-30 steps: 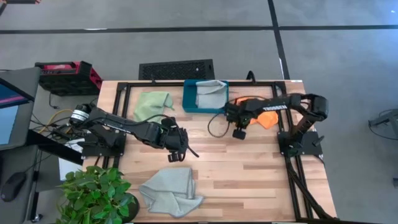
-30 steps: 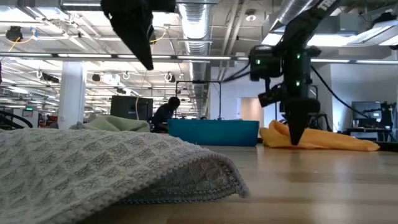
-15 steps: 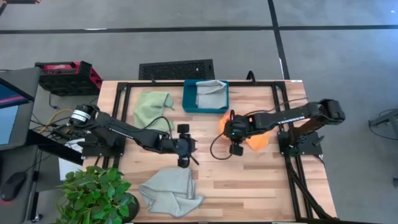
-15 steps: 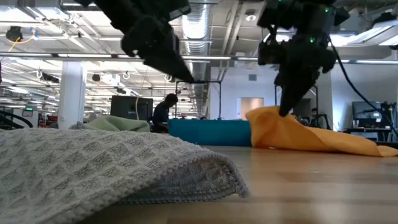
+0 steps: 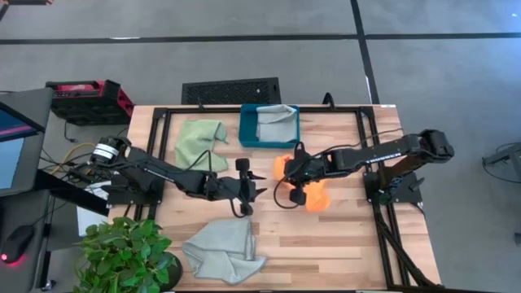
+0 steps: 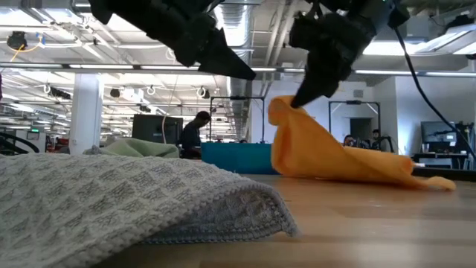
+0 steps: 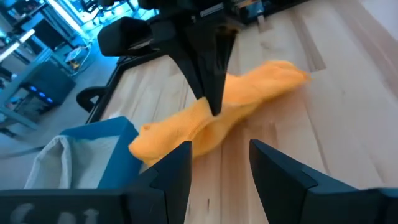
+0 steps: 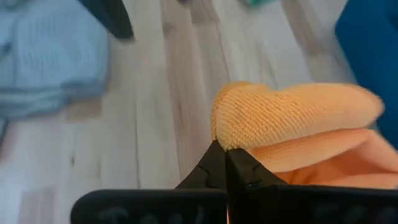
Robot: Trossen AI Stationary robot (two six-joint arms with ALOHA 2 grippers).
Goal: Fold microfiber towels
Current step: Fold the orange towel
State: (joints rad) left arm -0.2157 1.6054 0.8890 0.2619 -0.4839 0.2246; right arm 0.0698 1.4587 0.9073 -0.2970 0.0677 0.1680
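— From above, what did we see?
— Our right gripper [image 5: 282, 172] pinched the orange towel [image 5: 314, 194] mid-table [image 5: 342, 236]; our left gripper [image 5: 259, 186] hung just beside, open.
— And level?
— The towel's [image 6: 327, 152] corner was lifted, the rest trailing on the wood.
— The wrists?
— Left: fingers [image 7: 173, 174] spread, facing the towel [image 7: 230, 106]. Right: fingers [image 8: 221, 167] clamped on its fold [image 8: 286, 115].

You won't find much readable text here. No label, brand, number or sign is legible on anything in view, except the brand name TROSSEN on the right arm.
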